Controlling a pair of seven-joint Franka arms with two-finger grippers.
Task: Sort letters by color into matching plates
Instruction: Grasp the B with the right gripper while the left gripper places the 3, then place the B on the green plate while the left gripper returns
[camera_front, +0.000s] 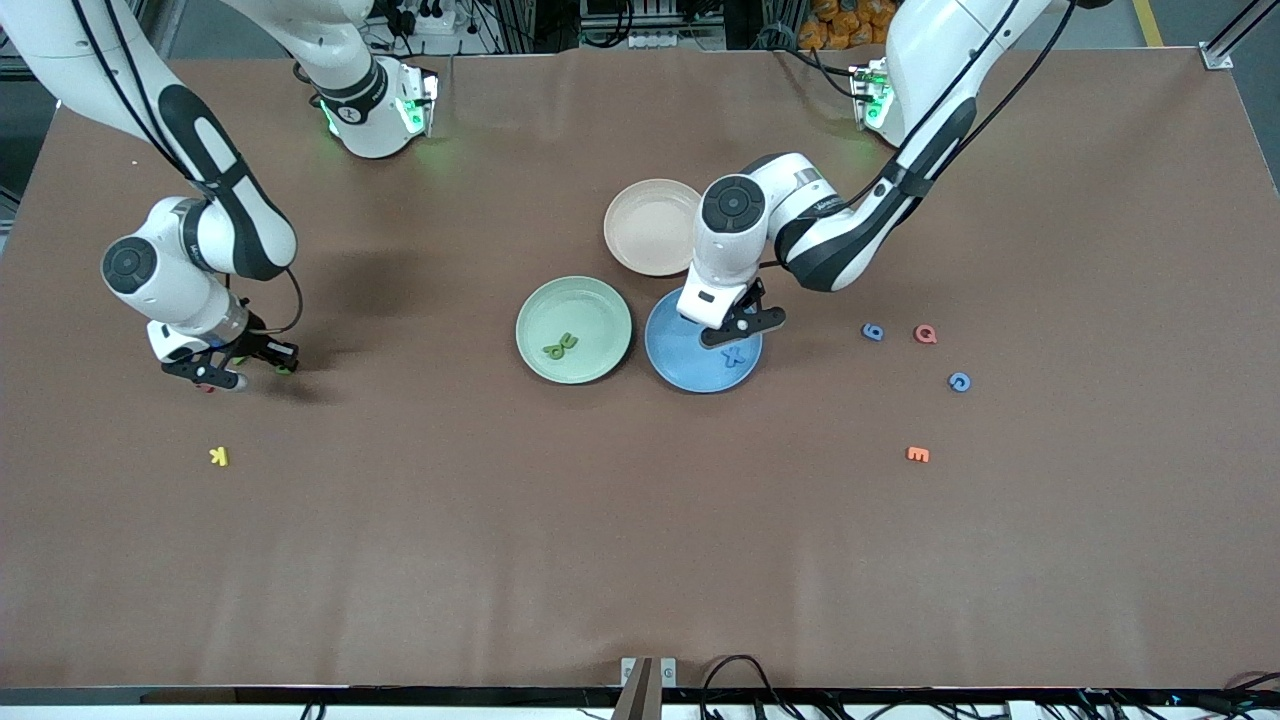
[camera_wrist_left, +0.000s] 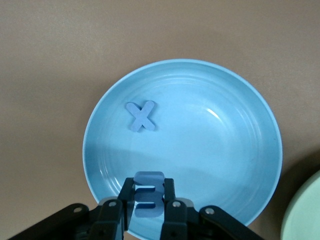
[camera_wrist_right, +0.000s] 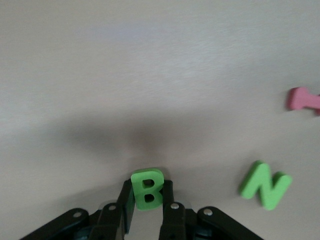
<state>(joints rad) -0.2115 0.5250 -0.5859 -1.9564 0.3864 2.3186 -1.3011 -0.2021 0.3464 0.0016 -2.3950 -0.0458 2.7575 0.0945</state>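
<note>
My left gripper (camera_front: 741, 323) is shut on a blue letter (camera_wrist_left: 148, 196) and holds it over the blue plate (camera_front: 678, 352), which fills the left wrist view (camera_wrist_left: 225, 165). A blue X (camera_front: 736, 353) lies in that plate (camera_wrist_left: 141, 116). My right gripper (camera_front: 236, 367) is shut on a green B (camera_wrist_right: 147, 189), low over the table at the right arm's end. A green N (camera_wrist_right: 265, 185) lies on the table beside it. The mint green plate (camera_front: 580, 305) holds two green letters (camera_front: 562, 346). Two blue letters (camera_front: 873, 331) (camera_front: 959, 381) lie on the table toward the left arm's end.
A beige-pink plate (camera_front: 650, 225) stands farther from the camera than the two other plates. A red Q (camera_front: 925, 334) and an orange E (camera_front: 917, 455) lie near the loose blue letters. A yellow K (camera_front: 219, 456) and a pink-red letter (camera_wrist_right: 302, 99) lie near my right gripper.
</note>
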